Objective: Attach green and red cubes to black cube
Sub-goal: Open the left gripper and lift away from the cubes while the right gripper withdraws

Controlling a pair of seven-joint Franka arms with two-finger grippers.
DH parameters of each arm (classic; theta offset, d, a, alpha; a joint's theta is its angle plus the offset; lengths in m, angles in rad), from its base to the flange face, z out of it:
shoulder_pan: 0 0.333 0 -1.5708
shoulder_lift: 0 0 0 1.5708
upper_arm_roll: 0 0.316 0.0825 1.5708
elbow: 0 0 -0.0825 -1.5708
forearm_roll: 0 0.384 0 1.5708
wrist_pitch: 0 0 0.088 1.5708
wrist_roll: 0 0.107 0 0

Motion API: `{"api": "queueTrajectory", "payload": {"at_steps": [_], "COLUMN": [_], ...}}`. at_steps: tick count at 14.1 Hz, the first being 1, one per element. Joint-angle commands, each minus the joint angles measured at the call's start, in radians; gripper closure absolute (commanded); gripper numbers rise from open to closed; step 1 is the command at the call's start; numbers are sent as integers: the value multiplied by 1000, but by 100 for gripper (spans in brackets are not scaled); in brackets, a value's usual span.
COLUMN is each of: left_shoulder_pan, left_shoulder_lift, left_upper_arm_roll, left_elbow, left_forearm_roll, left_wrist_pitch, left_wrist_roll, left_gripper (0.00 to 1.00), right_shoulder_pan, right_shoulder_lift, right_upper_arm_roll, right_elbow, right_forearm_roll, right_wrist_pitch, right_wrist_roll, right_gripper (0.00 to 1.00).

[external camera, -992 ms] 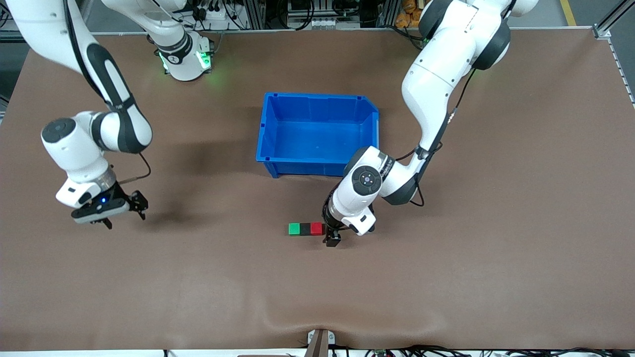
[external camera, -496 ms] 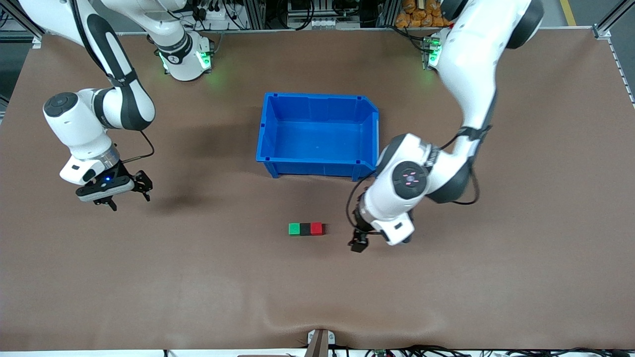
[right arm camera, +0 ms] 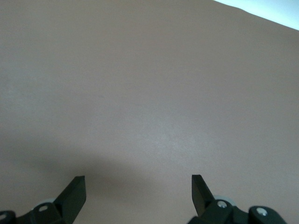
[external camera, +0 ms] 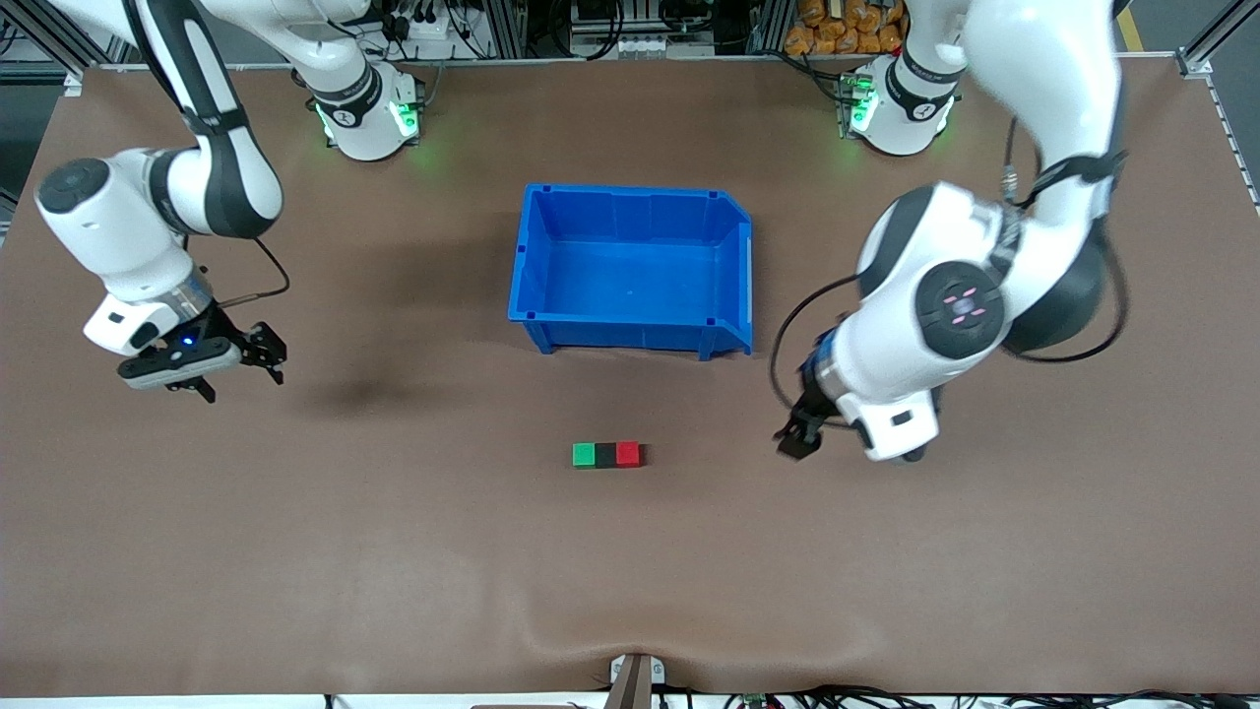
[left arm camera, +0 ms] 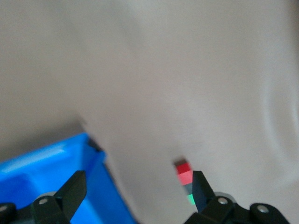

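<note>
Green cube [external camera: 584,454], black cube [external camera: 605,454] and red cube [external camera: 628,454] lie joined at the bin's [external camera: 630,197] six o'clock, hence left gripper [external camera: 793,440] and right gripper [external camera: 241,366] hang spread, empty.

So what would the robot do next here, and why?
Probably just lift both arms clear and stop. The green cube, black cube and red cube already sit joined in a row, and the left gripper and right gripper both hang open, holding nothing.

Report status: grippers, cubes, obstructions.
Left gripper open, empty, over bare table toward its arm's end. Right gripper open, empty, moving up and away. Green cube, black cube, red cube joined in a row. Nothing obstructing.
</note>
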Motion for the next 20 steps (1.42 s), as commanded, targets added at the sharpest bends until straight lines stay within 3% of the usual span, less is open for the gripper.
{"api": "queueTrajectory", "payload": {"at_steps": [1,5,8,12,15,18,20], "left_shoulder_pan": [34,79,120,209,243,290,294], "left_shoulder_lift": [-100,-190,-322,-515,-650,-732,-776], "left_upper_arm_roll": [-4,-1,-1,-4,-6,-3,-1], "left_elbow": [-60,-101,-237,-403,-527,-595,-627], "left_forearm_roll": [18,42,59,77,77,77,77], "left_wrist_pitch": [-81,-179,-197,-196,-196,-196,-196], "left_wrist_roll": [167,532,756,1058,1169,1277,1317], "left_gripper": [0,0,0,0,0,0,0], "right_shoulder_pan": [0,-6,-6,-15,-19,-4,-6], "right_shoulder_lift": [-69,-105,-102,-94,-71,-68,-70], "right_upper_arm_roll": [-1,-4,-3,-4,-3,3,4], "right_elbow": [30,226,390,528,648,727,762], "right_forearm_roll": [13,12,12,10,9,12,6], "right_wrist_pitch": [-126,-504,-738,-905,-1012,-1152,-1159], "right_wrist_roll": [16,77,148,197,277,418,432], "right_gripper": [0,0,0,0,0,0,0]}}
